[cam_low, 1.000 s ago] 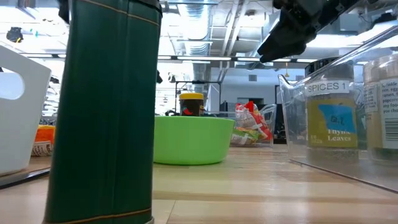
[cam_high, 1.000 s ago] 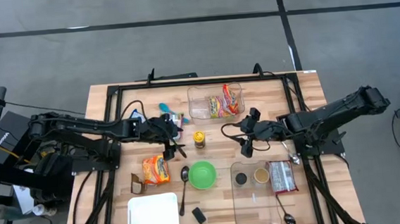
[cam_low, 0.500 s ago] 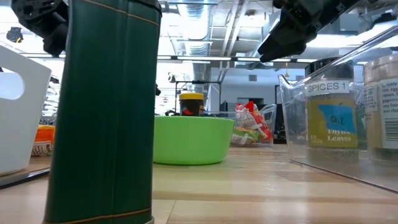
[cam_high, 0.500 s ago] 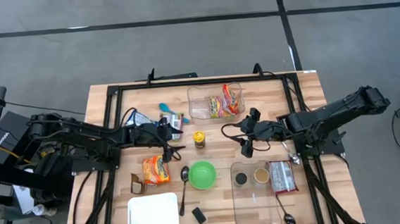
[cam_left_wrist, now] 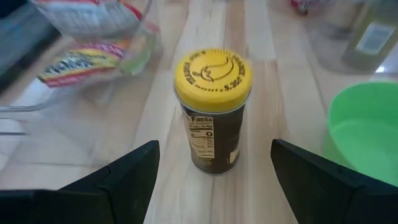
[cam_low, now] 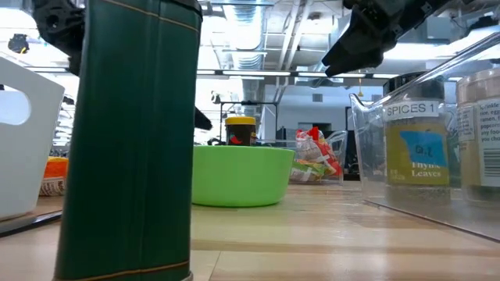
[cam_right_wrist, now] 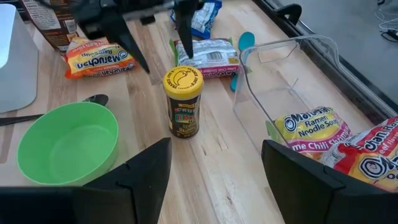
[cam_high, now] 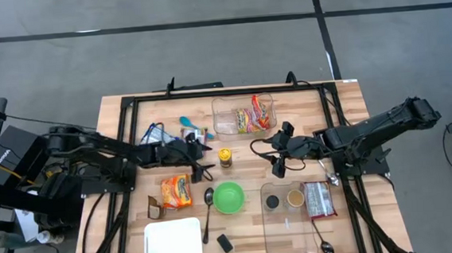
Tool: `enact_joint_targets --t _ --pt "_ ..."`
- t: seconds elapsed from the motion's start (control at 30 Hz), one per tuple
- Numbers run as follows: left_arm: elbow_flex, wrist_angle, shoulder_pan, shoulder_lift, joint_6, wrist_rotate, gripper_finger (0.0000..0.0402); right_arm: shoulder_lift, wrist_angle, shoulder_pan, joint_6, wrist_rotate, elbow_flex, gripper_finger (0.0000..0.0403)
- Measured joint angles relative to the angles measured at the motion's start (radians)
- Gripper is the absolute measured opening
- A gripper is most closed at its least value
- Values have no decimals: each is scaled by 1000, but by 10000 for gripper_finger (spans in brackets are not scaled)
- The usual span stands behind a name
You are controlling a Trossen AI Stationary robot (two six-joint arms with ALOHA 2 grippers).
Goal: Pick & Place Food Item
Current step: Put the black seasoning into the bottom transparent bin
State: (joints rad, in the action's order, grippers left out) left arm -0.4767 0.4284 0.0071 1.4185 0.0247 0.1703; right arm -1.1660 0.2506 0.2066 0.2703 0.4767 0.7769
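Note:
A small jar with a yellow lid (cam_high: pixel 225 156) stands upright on the wooden table, near the middle. My left gripper (cam_high: pixel 206 160) is open just left of it, tipped downward; in the left wrist view the jar (cam_left_wrist: pixel 212 112) stands straight ahead of the gap between the two fingers, untouched. My right gripper (cam_high: pixel 279 161) hangs open above the table to the right of the jar (cam_right_wrist: pixel 182 102), with nothing between its fingers. A clear bin (cam_high: pixel 224 120) at the far middle holds ramen packs (cam_high: pixel 253 114). Another ramen pack (cam_high: pixel 176 191) lies flat at the near left.
A green bowl (cam_high: pixel 228 196) sits just nearer than the jar, with a spoon (cam_high: pixel 208 211) to its left. A white tray (cam_high: pixel 173 242) lies near the front edge. A clear spice bin (cam_high: pixel 290 215) stands at the near right. Snack packets (cam_high: pixel 197 134) lie on the far side of my left gripper.
My left gripper has sunk toward the table beside the jar and tipped its fingers further downward, staying open. The jar has not moved.

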Motion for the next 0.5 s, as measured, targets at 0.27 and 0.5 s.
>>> enact_joint_targets --t 0.27,0.5 --pt "-77 -2 19 174 0 3 301 0 4 0 0 0 0 244" --pt "-126 0 34 249 -3 -66 301 0 3 0 0 0 0 244"
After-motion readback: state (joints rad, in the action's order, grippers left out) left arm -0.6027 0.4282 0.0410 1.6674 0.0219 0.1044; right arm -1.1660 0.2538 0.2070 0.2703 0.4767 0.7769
